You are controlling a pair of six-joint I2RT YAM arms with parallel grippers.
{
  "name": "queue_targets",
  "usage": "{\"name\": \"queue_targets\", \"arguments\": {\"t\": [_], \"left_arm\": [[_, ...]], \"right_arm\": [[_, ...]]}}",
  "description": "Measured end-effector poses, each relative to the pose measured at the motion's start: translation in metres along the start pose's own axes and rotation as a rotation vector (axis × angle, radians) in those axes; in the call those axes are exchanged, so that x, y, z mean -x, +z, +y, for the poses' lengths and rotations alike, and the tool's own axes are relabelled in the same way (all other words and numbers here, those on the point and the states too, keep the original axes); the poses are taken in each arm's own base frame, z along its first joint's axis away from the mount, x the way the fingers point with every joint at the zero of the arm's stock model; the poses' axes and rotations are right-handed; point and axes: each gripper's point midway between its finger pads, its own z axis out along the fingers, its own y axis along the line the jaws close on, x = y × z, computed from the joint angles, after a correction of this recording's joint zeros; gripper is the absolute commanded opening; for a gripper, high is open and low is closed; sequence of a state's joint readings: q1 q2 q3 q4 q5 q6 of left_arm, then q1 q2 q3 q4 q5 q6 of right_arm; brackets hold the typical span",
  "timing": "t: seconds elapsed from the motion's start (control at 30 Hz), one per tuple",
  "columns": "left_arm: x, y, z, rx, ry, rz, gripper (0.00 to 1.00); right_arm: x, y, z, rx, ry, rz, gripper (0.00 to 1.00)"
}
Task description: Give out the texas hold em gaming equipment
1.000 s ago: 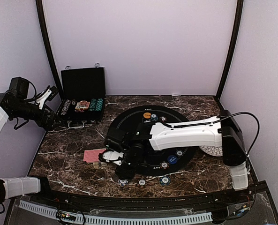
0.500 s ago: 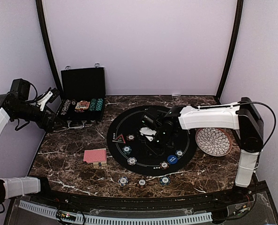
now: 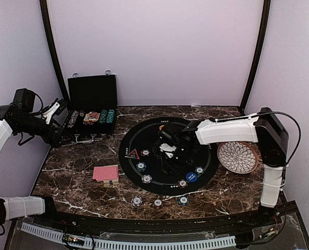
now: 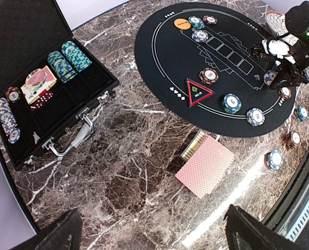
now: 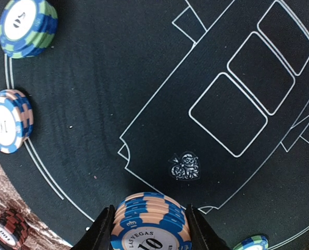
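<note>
My right gripper is shut on a stack of blue-and-peach poker chips and holds it over the middle of the round black mat. In the top view it hangs above the mat's centre. More chip stacks sit along the mat's edge. A red-backed card deck lies on the marble left of the mat. An orange button disc and a blue disc lie on the mat. My left gripper is open and empty, high above the marble.
The open black case at the back left holds teal and blue chip stacks and cards. A petal-pattern plate sits right of the mat. Three chip stacks line the table's front edge. A red triangle marker lies on the mat.
My right gripper has swung from the mat's front left, near the card deck, to over the mat's centre. The left arm has barely moved.
</note>
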State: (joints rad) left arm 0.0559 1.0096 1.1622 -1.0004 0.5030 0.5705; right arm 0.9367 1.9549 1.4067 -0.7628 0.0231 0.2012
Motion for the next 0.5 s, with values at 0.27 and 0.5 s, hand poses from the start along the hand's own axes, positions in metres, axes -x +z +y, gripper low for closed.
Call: {"name": "queue_targets", "arguments": {"t": [0.27, 0.5], "left_arm": [[-0.006, 0.015, 0.003, -0.047, -0.006, 0.042, 0.99], [-0.009, 0.024, 0.001, -0.087, 0.003, 0.054, 0.99]], "right_arm": [[-0.004, 0.01, 0.0, 0.003, 0.016, 0.025, 0.0], [-0.008, 0.017, 0.002, 0.015, 0.027, 0.047, 0.01]]}}
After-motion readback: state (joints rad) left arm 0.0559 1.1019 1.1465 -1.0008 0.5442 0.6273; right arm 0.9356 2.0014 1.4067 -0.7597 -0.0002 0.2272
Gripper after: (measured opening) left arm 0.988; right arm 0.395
